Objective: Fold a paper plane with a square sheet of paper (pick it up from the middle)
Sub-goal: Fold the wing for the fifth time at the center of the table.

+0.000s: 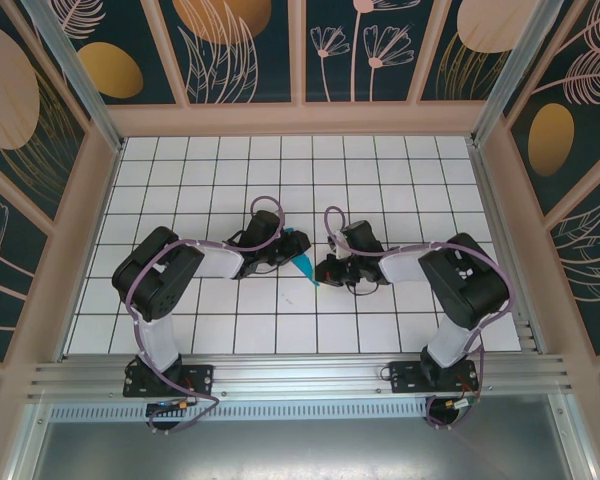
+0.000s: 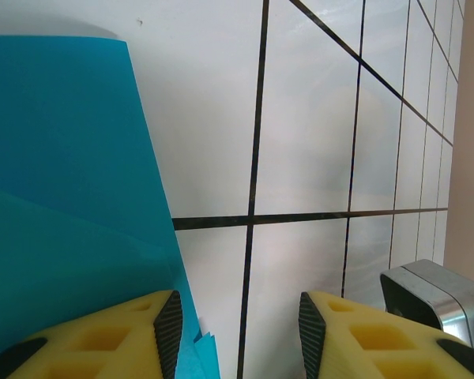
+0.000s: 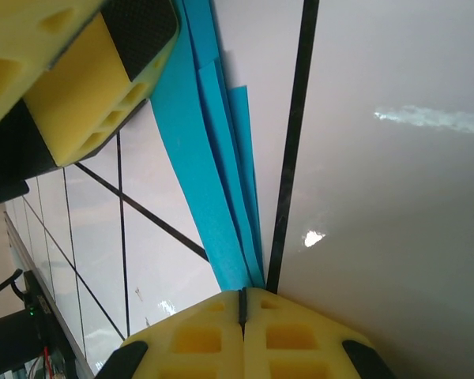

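White tiled bench [image 1: 400, 170] with dark grid lines, walled by dark floral panels [image 1: 242, 45] in pale frames. A metal rail [image 1: 300, 378] runs along its near edge. A faint speck [image 1: 277, 296], perhaps a smudge, lies mid-bench.

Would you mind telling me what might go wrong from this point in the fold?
1. The right gripper is shut on just the narrow tip of the folded blue paper; a tug could slip or tear it.
2. The layers fan apart near that tip, so the creases may spring open.
3. The left gripper stands open with one finger at the paper's edge; closing there might crumple it.
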You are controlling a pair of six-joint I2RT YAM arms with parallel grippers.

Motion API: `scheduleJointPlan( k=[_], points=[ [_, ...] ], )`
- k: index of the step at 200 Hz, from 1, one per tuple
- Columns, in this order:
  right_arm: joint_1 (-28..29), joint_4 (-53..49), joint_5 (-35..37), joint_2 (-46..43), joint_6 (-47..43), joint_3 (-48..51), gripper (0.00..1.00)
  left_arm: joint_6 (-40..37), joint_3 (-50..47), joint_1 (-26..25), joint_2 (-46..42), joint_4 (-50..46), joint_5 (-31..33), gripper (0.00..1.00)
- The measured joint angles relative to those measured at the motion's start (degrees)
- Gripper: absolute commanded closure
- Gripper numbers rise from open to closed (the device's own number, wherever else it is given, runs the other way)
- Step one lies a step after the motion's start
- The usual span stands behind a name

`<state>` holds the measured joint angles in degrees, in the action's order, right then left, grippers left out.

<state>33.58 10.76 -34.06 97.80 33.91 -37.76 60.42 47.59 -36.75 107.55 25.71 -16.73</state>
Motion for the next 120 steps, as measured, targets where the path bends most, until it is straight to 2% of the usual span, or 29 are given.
scheduleJointPlan(
  k=[53,120],
  points=[
    [0.39,-8.52,-0.35,-3.06,-0.42,-2.38,1.0,-0.42,0.04,0.0,0.0,0.0,-0.33,0.53],
    [0.92,-7.67,-2.05,0.02,-0.13,-5.53,1.0,-0.44,0.11,0.0,0.09,-0.02,-0.48,0.53]
  ],
)
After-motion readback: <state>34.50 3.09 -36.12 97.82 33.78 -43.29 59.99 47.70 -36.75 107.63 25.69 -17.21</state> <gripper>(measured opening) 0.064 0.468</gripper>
